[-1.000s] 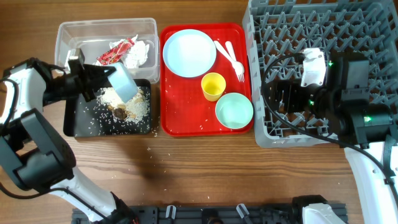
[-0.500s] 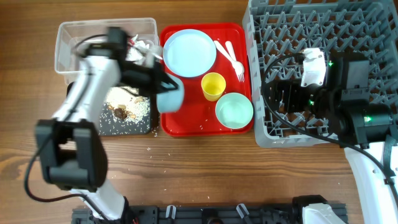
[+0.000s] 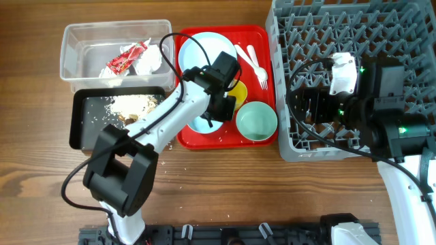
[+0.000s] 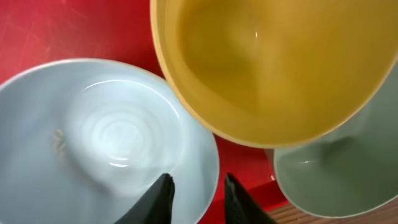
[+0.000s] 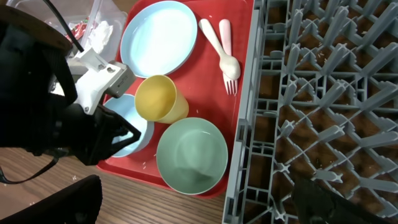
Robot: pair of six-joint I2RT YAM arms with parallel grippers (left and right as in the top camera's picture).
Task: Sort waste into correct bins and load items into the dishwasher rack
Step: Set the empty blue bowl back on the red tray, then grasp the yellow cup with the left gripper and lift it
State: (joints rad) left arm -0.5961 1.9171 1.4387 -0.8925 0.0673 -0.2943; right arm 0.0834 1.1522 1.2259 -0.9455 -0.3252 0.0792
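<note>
My left gripper (image 3: 212, 112) (image 4: 198, 186) is opening on the rim of a pale blue bowl (image 3: 201, 124) (image 4: 106, 137). The bowl is upright and on the red tray (image 3: 225, 139), beside the yellow cup (image 3: 238, 88) (image 4: 267, 62) and the green bowl (image 3: 256, 120) (image 5: 191, 155). The blue plate (image 3: 194, 51), fork and spoon (image 3: 253, 61) lie at the tray's back. Rice (image 3: 133, 105) is in the black bin (image 3: 78, 122). Napkins (image 3: 151, 61) and a red wrapper (image 3: 126, 58) are in the clear bin (image 3: 82, 47). My right gripper (image 3: 313, 109) (image 5: 196, 186) is open over the rack's (image 3: 381, 27) left edge.
Stray rice grains lie on the wooden table in front of the black bin and the tray (image 3: 167, 160). My left arm stretches across the black bin's right end and the tray's left half, covering part of the plate.
My left arm swung right from over the black bin to the red tray, carrying the blue bowl. The bowl went from tipped over the bin to upright beside the cup. The right arm stayed put.
</note>
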